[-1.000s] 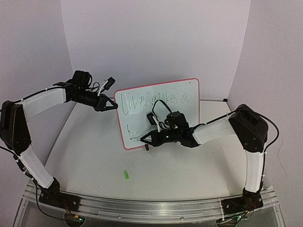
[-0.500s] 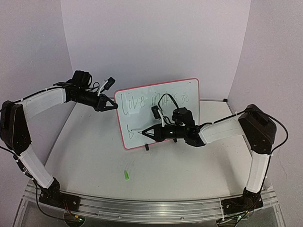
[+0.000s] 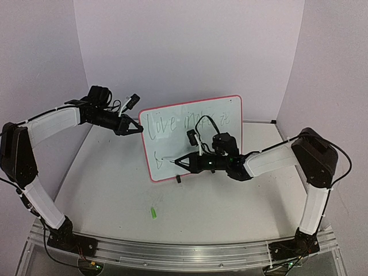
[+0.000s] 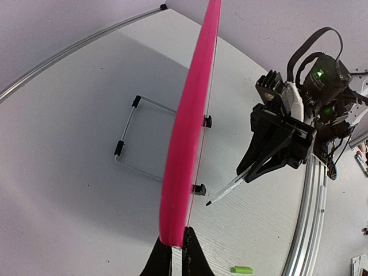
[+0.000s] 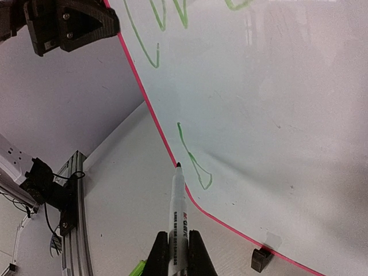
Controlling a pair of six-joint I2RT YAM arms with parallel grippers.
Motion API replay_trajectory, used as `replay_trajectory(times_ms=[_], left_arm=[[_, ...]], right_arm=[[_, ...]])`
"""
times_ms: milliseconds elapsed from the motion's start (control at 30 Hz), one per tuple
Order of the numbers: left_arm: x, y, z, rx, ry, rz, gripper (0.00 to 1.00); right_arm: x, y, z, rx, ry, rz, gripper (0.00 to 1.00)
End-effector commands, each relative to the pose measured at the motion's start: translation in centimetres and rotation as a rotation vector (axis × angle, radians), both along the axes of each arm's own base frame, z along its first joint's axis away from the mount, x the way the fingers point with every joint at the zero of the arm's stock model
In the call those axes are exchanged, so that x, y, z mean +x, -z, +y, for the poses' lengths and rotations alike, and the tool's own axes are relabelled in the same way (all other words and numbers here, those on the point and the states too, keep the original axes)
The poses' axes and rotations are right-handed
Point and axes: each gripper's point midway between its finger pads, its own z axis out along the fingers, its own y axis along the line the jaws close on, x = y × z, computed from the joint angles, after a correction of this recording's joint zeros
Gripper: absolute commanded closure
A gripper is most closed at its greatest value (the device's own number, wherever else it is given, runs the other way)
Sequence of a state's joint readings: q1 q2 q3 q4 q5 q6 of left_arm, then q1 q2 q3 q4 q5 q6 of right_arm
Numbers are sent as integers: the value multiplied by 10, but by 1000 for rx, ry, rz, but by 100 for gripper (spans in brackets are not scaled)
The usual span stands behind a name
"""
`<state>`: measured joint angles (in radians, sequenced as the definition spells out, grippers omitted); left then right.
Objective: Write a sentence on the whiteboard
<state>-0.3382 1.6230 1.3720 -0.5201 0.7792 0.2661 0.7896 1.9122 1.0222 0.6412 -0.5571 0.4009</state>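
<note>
While the left claw (image 3: 140,130) is pressed together on the upper left edge of the whiteboard (image 3: 167,144), the right claw (image 3: 178,163) is pinched on a marker (image 5: 180,218) in front of the board's lower left part. From the left wrist camera, the pink rim of the whiteboard (image 4: 190,132) runs straight up from between that claw's two fingers (image 4: 158,261), so the board is seen edge-on. A wire stand (image 4: 129,144) props the board from behind, to the left of the rim in that view, and a small black foot (image 4: 199,188) sits at the rim's right.

The right claw (image 5: 176,253) holds the marker by its barrel, tip pointing ahead and away from the fingers. That tip sits just beside a short green stroke (image 5: 192,161) near the board's lower left corner. In the left wrist view a slim gap shows between the marker (image 4: 227,191) tip and the board's face.

Above and ahead of the right claw, the sentence (image 3: 184,122) runs across the top of the board in thin green writing. Behind the right claw, nearer the arms' bases, a green cap (image 3: 153,212) lies on the table (image 3: 103,184).
</note>
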Motion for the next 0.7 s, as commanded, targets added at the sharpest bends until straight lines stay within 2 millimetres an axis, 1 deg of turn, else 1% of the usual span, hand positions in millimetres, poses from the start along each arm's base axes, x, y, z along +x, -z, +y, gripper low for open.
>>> replay_trajectory(times_ms=[0, 200, 400, 667], left_arm=[[-12, 6, -3, 33, 27, 2, 100], [-12, 6, -4, 33, 28, 1, 100], [-11, 7, -3, 34, 27, 3, 100], [-11, 7, -4, 34, 28, 4, 100]], right_arm=[[17, -2, 6, 21, 32, -16, 100], [25, 5, 1, 10, 60, -10, 100], [34, 9, -9, 0, 96, -7, 100], [36, 17, -25, -16, 127, 13, 100]])
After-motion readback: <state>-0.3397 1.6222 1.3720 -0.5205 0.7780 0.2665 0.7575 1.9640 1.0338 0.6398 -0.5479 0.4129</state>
